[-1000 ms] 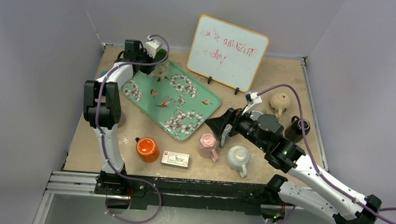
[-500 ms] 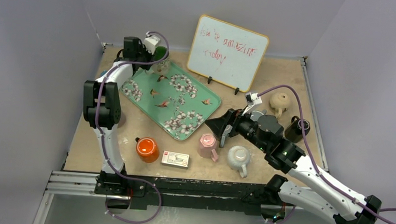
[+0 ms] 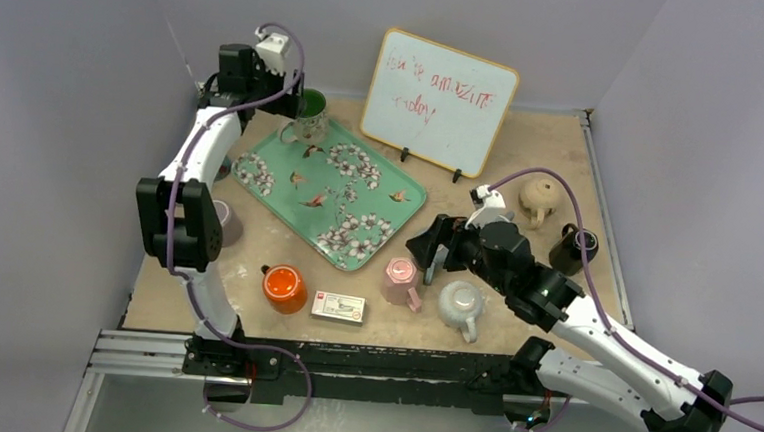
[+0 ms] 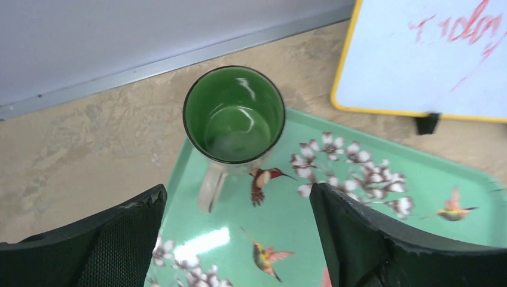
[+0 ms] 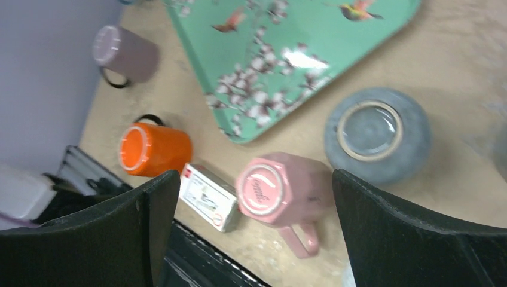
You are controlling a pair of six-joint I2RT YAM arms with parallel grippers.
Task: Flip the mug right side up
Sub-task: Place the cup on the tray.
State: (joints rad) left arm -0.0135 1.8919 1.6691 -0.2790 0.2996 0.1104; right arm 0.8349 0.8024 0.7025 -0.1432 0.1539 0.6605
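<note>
A mug with a green inside [image 4: 234,113] [image 3: 311,113] stands upright, mouth up, on the far corner of the green bird-print tray [image 4: 370,221] [image 3: 358,215]. Its handle points toward the tray's left rim. My left gripper [image 4: 238,197] [image 3: 287,98] hovers above it, open and holding nothing, jaws wide on either side. A pink mug [image 5: 281,188] [image 3: 399,275] sits base up on the table, handle toward the near edge. My right gripper [image 5: 256,179] [image 3: 426,244] hangs open above it, touching nothing.
A grey-white mug [image 5: 378,134] [image 3: 461,301] sits base up right of the pink one. An orange mug [image 5: 149,149] [image 3: 283,288] and a small box [image 5: 209,196] [image 3: 338,307] lie to its left. A mauve mug [image 5: 122,54], beige mug [image 3: 539,198], black mug [image 3: 571,248] and whiteboard [image 3: 440,99] are around.
My left gripper has opened, let go of the green-lined mug and drawn up and back to the left. The mug stays upright on the tray. The right arm shifted slightly.
</note>
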